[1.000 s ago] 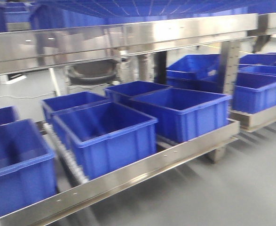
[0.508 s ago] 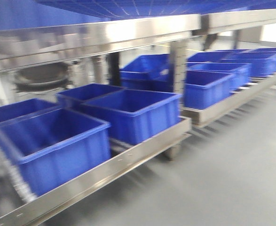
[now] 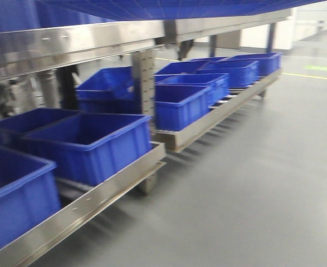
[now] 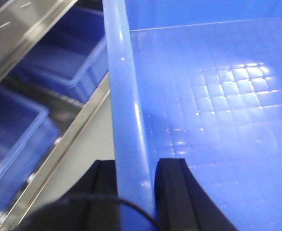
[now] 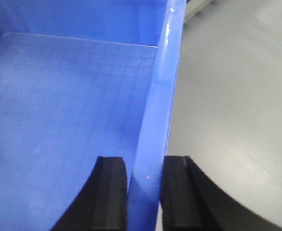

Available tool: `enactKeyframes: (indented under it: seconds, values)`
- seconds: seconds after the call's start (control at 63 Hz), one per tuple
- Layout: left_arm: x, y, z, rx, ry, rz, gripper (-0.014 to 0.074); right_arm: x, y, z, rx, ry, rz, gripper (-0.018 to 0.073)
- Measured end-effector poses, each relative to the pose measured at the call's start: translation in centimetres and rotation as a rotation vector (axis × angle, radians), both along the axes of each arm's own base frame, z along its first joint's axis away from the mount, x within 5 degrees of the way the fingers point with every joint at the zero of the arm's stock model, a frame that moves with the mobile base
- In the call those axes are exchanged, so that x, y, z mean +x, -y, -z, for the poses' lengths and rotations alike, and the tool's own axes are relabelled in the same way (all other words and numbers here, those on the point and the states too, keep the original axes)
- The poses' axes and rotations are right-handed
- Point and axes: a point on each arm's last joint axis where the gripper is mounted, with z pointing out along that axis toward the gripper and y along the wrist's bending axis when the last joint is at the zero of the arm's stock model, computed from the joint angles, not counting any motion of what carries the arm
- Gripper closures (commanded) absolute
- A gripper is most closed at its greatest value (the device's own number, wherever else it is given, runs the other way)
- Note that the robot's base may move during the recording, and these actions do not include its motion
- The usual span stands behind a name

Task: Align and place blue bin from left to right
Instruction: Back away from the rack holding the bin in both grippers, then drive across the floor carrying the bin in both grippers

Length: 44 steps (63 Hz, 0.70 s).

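L pincer [image 4: 133,191] is clenched on blue bin [image 4: 213,96] rim, bin inside at its right. R pincer [image 5: 144,191] grasps other rim, inside at its left.

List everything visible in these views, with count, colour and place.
blue bin: one, bright blue, empty, carried between the two arms.
shelf bins: roughly eight (blurred), blue, lined along the rack's lower shelf.
rack: two sections, silver metal, along the left.
floor: one, grey, right of the rack.
yellow line: one, on the floor, far right.
left gripper: one, black, shut on the blue bin's left rim.
right gripper: one, black, shut on its right rim.
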Motion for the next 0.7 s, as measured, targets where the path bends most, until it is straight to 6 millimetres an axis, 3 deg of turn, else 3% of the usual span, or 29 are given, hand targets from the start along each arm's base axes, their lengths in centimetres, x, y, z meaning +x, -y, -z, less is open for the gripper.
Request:
enactKeyframes:
  seconds: [0.698]
  values:
    - [0.00, 0.00, 0.00, 0.000, 0.000, 0.000, 0.0612, 0.00, 0.00, 0.00, 0.000, 0.000, 0.000, 0.0637]
